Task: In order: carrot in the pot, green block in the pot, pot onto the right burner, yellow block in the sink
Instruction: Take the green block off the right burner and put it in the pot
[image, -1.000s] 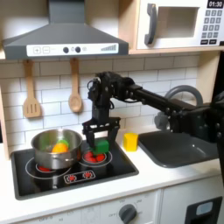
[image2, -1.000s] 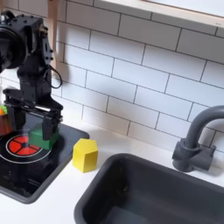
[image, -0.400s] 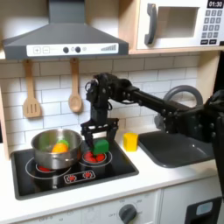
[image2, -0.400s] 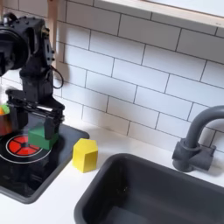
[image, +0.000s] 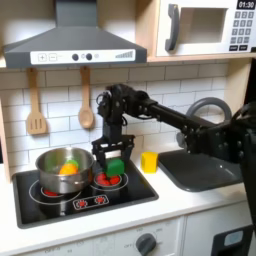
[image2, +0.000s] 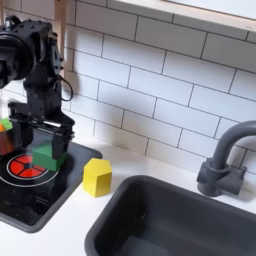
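The green block (image: 116, 166) (image2: 44, 156) rests on the right burner (image: 110, 181) (image2: 24, 168), whose rings glow red. My gripper (image: 111, 160) (image2: 41, 143) is lowered over it, open, with one finger on each side and close to the block's faces. In the first exterior view the silver pot (image: 47, 164) stands on the left burner with the orange carrot (image: 67, 169) lying inside. The yellow block (image: 149, 161) (image2: 97, 176) sits on the counter between the cooktop and the dark grey sink (image: 205, 170) (image2: 175, 222).
A dark curved faucet (image: 205, 108) (image2: 221, 158) rises behind the sink. Two wooden utensils (image: 36, 103) hang on the tiled wall above the pot. The black cooktop (image: 90, 203) has its front edge near the counter's front, with knobs below.
The arm has barely moved. The fingers stay around the green block, which has not left the burner.
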